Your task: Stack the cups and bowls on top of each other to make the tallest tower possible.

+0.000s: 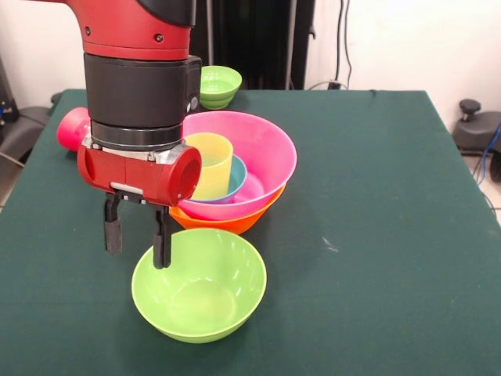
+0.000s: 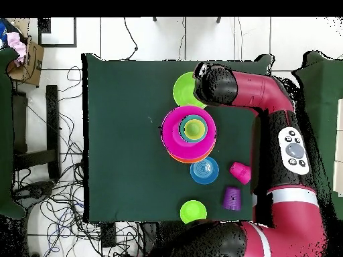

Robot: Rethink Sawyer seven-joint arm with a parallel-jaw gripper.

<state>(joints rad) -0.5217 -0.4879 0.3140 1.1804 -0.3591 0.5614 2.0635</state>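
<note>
My gripper (image 1: 138, 237) is open and hangs over the left rim of the medium green bowl (image 1: 200, 286), one finger outside the rim and one inside. The bowl rests upright on the table; it also shows in the overhead view (image 2: 184, 89). Behind it the pink bowl (image 1: 262, 153) sits nested in the orange bowl (image 1: 227, 222). It holds a small blue bowl (image 1: 237, 176) with the yellow cup (image 1: 210, 163) upright in it. The red cup (image 1: 72, 129) lies on its side at the left. The purple cup (image 2: 232, 198) shows only in the overhead view.
A small green bowl (image 1: 219, 84) stands at the table's far edge. In the overhead view a blue bowl (image 2: 204, 170) sits beside the pink and orange stack (image 2: 173, 130), near the red cup (image 2: 240, 172). The arm (image 2: 268, 94) reaches over the table's right side.
</note>
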